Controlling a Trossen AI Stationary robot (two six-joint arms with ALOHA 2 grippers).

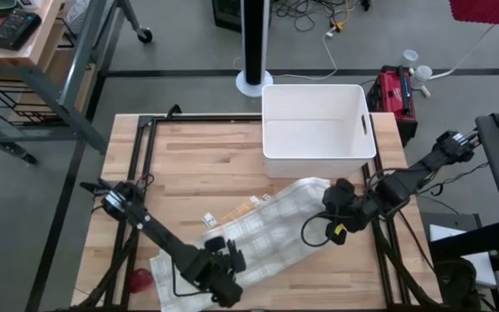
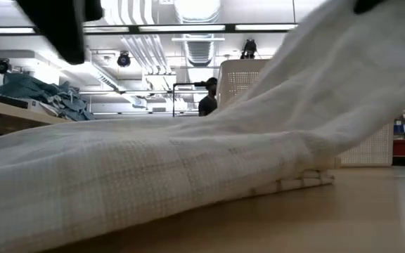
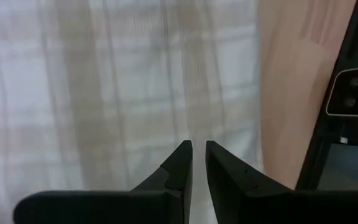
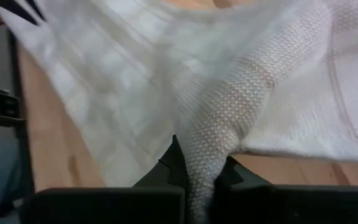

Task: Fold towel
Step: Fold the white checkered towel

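Note:
A pale checked towel (image 1: 258,230) lies slantwise on the wooden table (image 1: 189,165), from the near left toward the far right. My right gripper (image 1: 334,201) is shut on its far right end, and in the low view the towel (image 2: 188,161) climbs from the table toward the upper right. My left gripper (image 1: 222,276) hangs over the towel's near edge. In the left wrist view its fingertips (image 3: 197,149) stand almost together, close above the cloth (image 3: 104,81). My left gripper hangs clear above the towel at its near long edge, coming steeply from above. Only a thin pale slit (image 3: 197,163) shows between the fingertips, and the fingers have no cloth between them. The cloth below them lies low over the table. My right gripper pinches a gathered bunch of the towel's far right end (image 4: 207,155) between its two fingers, slanting down from the table's right side. Several folds run together into the jaws. The cloth spreads away from the fingers, this end lifted clear and the rest on the table.
A white bin (image 1: 319,130) stands at the far edge, just beyond the right gripper. A small red object (image 1: 141,277) lies near the left front corner, and small tags (image 1: 208,219) lie beside the towel. A person (image 2: 206,98) stands in the room behind.

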